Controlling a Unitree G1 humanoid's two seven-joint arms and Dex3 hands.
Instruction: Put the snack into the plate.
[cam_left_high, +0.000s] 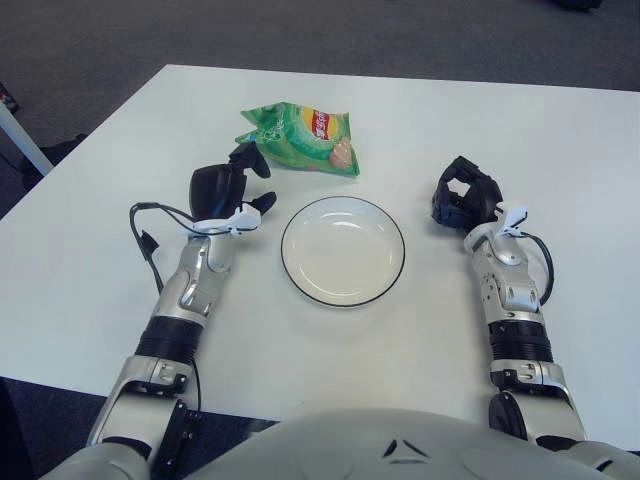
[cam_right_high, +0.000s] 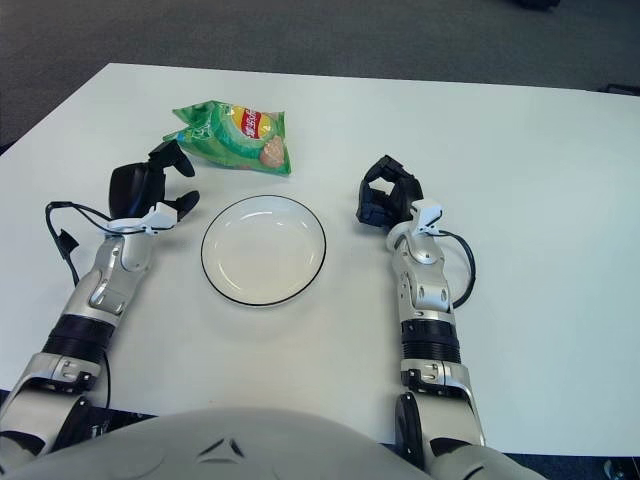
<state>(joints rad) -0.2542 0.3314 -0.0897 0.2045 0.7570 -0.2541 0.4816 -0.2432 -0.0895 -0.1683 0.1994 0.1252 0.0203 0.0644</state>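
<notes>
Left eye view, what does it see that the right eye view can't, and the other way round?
Left eye only: a white slanted bar at its left edge. Right eye only: a small dark thing at its right edge. Both: white table, green snack bag, empty round white plate, left hand open near the bag, right hand curled beside the plate.

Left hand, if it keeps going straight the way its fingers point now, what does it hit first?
Most likely the green snack bag. The left hand, fingers spread, points away from the robot toward the bag's near-left corner. Its height above the table is unclear, so it might pass just over that edge.
</notes>
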